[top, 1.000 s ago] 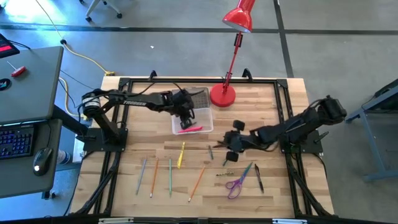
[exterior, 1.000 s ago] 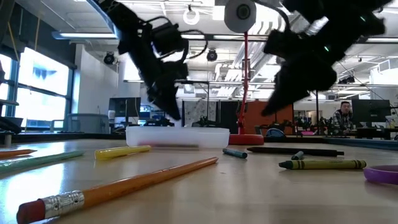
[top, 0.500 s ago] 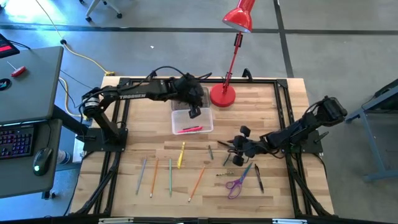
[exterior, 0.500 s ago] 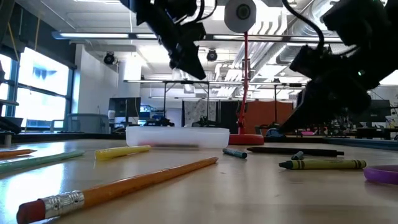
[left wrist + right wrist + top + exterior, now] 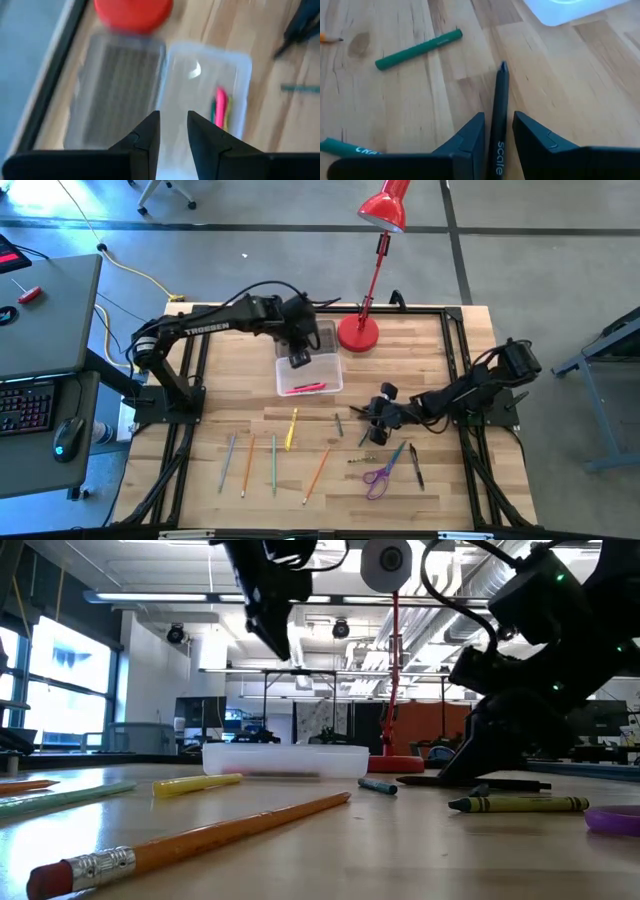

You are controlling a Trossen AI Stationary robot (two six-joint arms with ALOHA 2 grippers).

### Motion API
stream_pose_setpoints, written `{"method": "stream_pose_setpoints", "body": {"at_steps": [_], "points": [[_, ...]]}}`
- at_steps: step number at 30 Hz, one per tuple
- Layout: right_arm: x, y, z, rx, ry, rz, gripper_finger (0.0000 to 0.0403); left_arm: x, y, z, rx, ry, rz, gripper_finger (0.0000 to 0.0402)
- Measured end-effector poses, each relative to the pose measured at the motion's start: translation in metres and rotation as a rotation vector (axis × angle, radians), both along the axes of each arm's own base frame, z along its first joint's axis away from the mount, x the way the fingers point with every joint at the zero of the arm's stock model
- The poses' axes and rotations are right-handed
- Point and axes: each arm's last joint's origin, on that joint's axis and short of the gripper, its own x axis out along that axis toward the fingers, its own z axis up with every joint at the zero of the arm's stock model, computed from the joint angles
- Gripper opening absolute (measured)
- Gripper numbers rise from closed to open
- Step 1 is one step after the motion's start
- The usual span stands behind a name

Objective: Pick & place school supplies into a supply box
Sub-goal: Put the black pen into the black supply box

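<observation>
Straddling dark pen point(image 5: 498, 115), right end effector point(image 5: 496, 131) seemingly grounded.

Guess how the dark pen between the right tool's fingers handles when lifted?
The dark pen looks straight and rigid, so probably stiff. Thin and smooth, it may slip or pivot, since the right tool straddles it near one end. Likely light.

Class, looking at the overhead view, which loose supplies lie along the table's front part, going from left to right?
grey pencil → orange pencil → green pencil → yellow marker → second orange pencil → purple scissors → dark pen
</observation>
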Motion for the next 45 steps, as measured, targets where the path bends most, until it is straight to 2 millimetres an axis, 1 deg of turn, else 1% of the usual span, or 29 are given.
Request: {"method": "stream_pose_setpoints", "body": {"at_steps": [4,8,13,14,17,19,23,26,29,31,33,37,38,41,43,45], "points": [[0.002,-0.005,-0.002,0.014,0.014,-0.018,0.0082,-0.011,-0.003,0.004,-0.034,0.052,0.11,0.0129],[0.002,-0.01,-0.004,0.036,0.03,-0.055,0.0067,-0.02,-0.015,0.013,0.038,0.07,0.192,0.0129],[0.002,-0.012,-0.004,0.034,0.035,-0.06,0.0013,-0.041,-0.037,0.036,0.129,0.04,0.278,0.0129],[0.002,-0.011,-0.004,0.029,0.028,-0.044,0.001,-0.047,-0.041,0.041,0.141,0.03,0.295,0.0129],[0.006,-0.011,0.002,0.006,-0.017,-0.011,0.0019,-0.064,-0.058,0.054,0.169,-0.003,0.351,0.0129],[0.011,-0.013,0.011,-0.03,-0.055,0.009,0.002,-0.073,-0.07,0.061,0.19,-0.03,0.387,0.0129],[0.034,-0.017,0.047,-0.103,-0.193,0.092,0.0007,-0.092,-0.092,0.069,0.221,-0.061,0.445,0.0129],[0.051,-0.017,0.072,-0.158,-0.266,0.247,0.0008,-0.099,-0.107,0.071,0.244,-0.091,0.482,0.0129],[0.07,-0.021,0.1,-0.273,-0.342,0.32,0.0012,-0.105,-0.122,0.072,0.272,-0.12,0.485,0.0129],[0.082,-0.027,0.108,-0.352,-0.33,0.354,0.0011,-0.107,-0.132,0.072,0.286,-0.138,0.482,0.0129],[0.096,-0.036,0.11,-0.394,-0.301,0.384,0.0008,-0.11,-0.139,0.072,0.318,-0.151,0.477,0.0129],[0.127,-0.056,0.109,-0.368,-0.303,0.409,0.0006,-0.115,-0.149,0.071,0.334,-0.169,0.471,0.0129],[0.134,-0.061,0.105,-0.36,-0.292,0.41,0.0007,-0.115,-0.151,0.068,0.342,-0.168,0.463,0.0129],[0.151,-0.078,0.085,-0.337,-0.197,0.393,0.0008,-0.12,-0.154,0.059,0.376,-0.166,0.458,0.0129],[0.16,-0.089,0.075,-0.322,-0.16,0.376,0.0008,-0.13,-0.153,0.053,0.378,-0.18,0.476,0.0129],[0.167,-0.097,0.068,-0.31,-0.16,0.375,0.0008,-0.142,-0.15,0.043,0.381,-0.188,0.506,0.0129]]}}
